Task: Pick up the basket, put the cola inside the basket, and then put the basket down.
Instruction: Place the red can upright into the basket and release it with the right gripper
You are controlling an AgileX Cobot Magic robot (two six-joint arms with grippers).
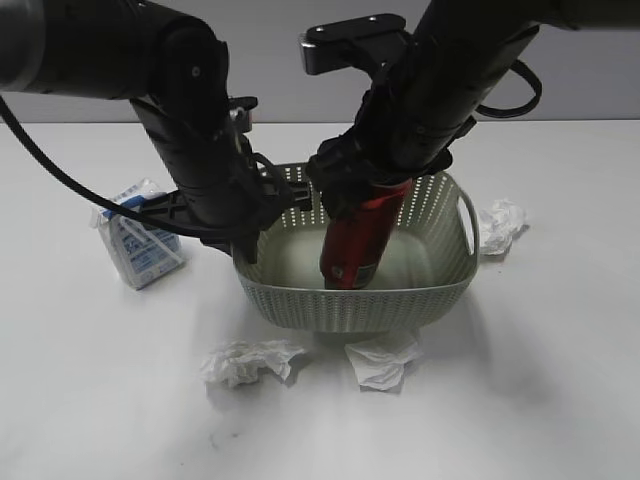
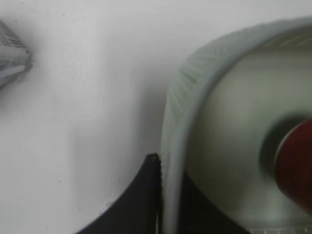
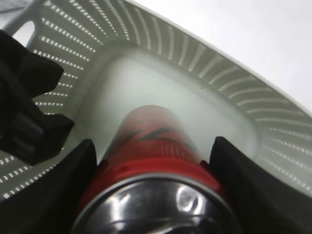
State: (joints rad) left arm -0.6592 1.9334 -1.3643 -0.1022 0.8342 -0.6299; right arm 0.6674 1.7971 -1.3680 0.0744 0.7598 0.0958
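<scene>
While gripped, cola (image 1: 357, 243) hangs between right tool (image 1: 350, 205) fingers.

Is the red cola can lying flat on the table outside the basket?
No, in the exterior view the cola can stands tilted inside the sage-green basket, held at its top by the right hand.

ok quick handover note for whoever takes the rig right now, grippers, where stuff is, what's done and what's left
Left gripper: shut on the rim of the pale sage-green perforated plastic basket, one finger inside the wall, one outside.
Right gripper: shut on the tall red cola can, tilted, lower end down inside the basket.
Whether the basket is lifted off the white table cannot be told.
Done: basket gripped, can brought inside.
Left: release the can, withdraw the right arm, let go of the basket.
</scene>
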